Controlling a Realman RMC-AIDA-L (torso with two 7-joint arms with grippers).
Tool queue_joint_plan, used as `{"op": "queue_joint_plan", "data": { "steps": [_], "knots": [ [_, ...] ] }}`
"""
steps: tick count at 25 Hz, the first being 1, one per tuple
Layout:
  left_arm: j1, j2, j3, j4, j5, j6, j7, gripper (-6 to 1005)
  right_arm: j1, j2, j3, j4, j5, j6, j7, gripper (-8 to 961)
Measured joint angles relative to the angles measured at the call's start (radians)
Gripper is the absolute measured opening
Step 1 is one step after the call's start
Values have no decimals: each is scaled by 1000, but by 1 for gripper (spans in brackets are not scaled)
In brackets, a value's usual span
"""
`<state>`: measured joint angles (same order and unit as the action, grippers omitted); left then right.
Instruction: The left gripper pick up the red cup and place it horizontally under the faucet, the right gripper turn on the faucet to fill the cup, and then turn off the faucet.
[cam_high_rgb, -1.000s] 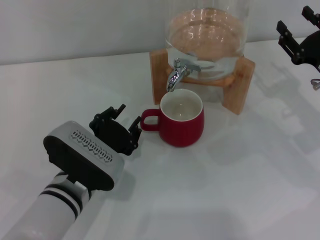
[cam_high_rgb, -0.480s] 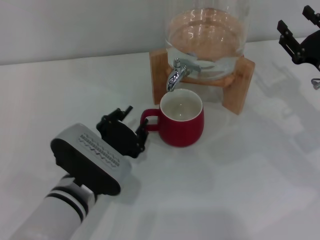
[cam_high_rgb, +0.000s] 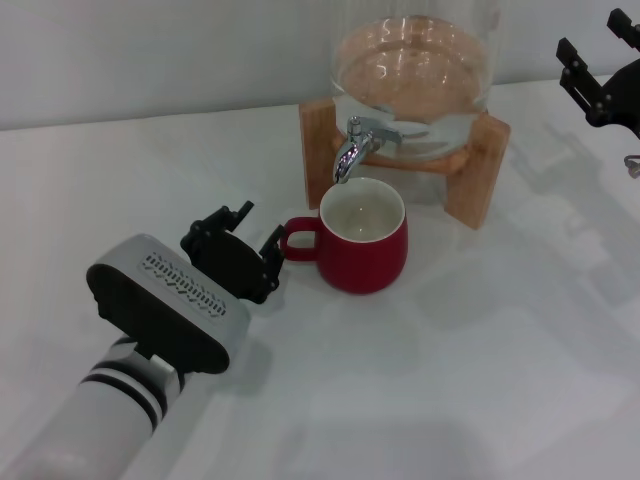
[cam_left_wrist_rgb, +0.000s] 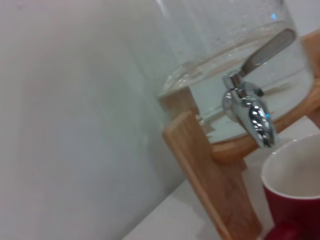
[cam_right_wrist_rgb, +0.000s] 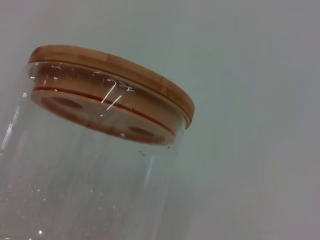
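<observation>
The red cup (cam_high_rgb: 362, 240) stands upright on the white table, its white inside open right below the spout of the chrome faucet (cam_high_rgb: 352, 145). Its loop handle points toward my left gripper (cam_high_rgb: 256, 232), which is open just left of the handle without touching it. My right gripper (cam_high_rgb: 596, 48) hangs open at the far right, above the table and well away from the faucet lever. In the left wrist view the faucet (cam_left_wrist_rgb: 252, 112) and the cup's rim (cam_left_wrist_rgb: 292, 170) show close up.
The glass jar (cam_high_rgb: 415, 60) holding water rests in a wooden stand (cam_high_rgb: 475, 175) behind the cup. The right wrist view shows the jar's wooden lid (cam_right_wrist_rgb: 110, 90). White table (cam_high_rgb: 480, 380) spreads around the cup.
The left gripper, which had pushed in close to the cup's handle half a second ago, has drawn back a little to the left. The cup has not moved.
</observation>
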<state>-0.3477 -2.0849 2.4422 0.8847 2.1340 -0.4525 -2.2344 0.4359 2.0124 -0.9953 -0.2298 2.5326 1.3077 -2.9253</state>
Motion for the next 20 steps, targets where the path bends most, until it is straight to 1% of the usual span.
{"op": "queue_joint_plan", "data": {
  "steps": [5,10,16,20],
  "knots": [
    [-8,3,-20,0,11,0,7,422,-2,-1,3,0,0,1,0,633],
    [-4,0,-26,4,10,0,28,421,-1,-3,5,-2,3,-2,0,634],
    [9,-5,14,12,-7,0,28,421,7,-3,6,-2,4,-14,-1,634],
    [39,-4,22,35,-11,-3,29,421,7,-3,6,-2,4,-15,-3,634]
  ]
}}
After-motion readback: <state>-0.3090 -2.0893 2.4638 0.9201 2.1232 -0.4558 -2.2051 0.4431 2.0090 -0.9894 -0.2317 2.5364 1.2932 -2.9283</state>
